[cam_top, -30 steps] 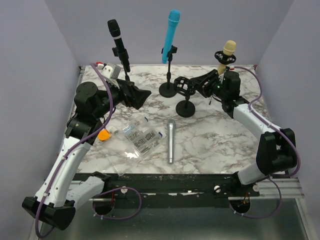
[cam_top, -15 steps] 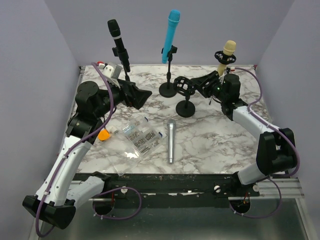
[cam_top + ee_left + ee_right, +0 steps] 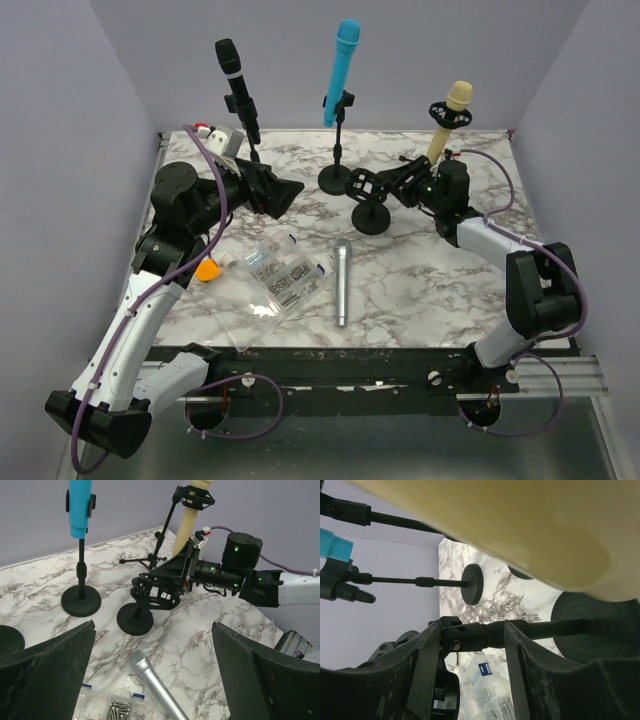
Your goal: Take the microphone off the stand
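**Top external:** silver microphone (image 3: 341, 282) lies flat on the worktop (image 3: 440, 270), near the short stand (image 3: 371, 205), whose clip is empty. The right end effector (image 3: 392, 183) is at that clip. The left end effector (image 3: 283, 193) is well apart from it.

**Left wrist:** own fingers spread wide, holding nothing.

**Right wrist:** fingers (image 3: 420, 680) spread, stand's neck between them; contact unclear.

**Step:** right gripper pushing the short stand's clip lower. Next move calls for closing the right gripper on the stand's neck again.
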Action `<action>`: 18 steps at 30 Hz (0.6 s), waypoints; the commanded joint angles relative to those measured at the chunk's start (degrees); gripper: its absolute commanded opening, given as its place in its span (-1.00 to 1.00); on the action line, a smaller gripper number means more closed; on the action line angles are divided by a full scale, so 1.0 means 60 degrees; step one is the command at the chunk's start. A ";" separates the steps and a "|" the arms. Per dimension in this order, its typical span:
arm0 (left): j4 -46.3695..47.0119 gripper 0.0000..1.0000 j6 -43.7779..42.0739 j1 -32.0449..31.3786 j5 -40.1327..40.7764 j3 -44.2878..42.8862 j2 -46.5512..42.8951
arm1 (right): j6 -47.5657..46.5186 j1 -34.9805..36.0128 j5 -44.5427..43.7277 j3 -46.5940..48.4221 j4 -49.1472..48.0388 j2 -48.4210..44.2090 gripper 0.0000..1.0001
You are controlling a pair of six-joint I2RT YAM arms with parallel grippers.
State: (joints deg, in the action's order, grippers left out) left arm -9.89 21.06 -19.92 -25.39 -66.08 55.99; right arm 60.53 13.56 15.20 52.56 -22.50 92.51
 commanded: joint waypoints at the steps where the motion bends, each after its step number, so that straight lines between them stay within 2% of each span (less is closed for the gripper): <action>1: 0.0195 0.98 0.0064 0.0047 -0.0238 -0.0061 0.0029 | -0.0880 0.0126 -0.0502 -0.0414 0.1806 0.0505 0.07; 18: 0.0210 0.97 0.0106 0.0039 -0.0302 -0.0071 0.0025 | -0.1470 0.0221 -0.0990 -0.0474 0.3400 -0.2258 0.53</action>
State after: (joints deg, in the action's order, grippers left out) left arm -9.89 21.10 -19.92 -25.56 -66.08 56.12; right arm 53.98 14.57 11.77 50.57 -8.84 82.08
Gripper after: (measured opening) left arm 0.982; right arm 0.740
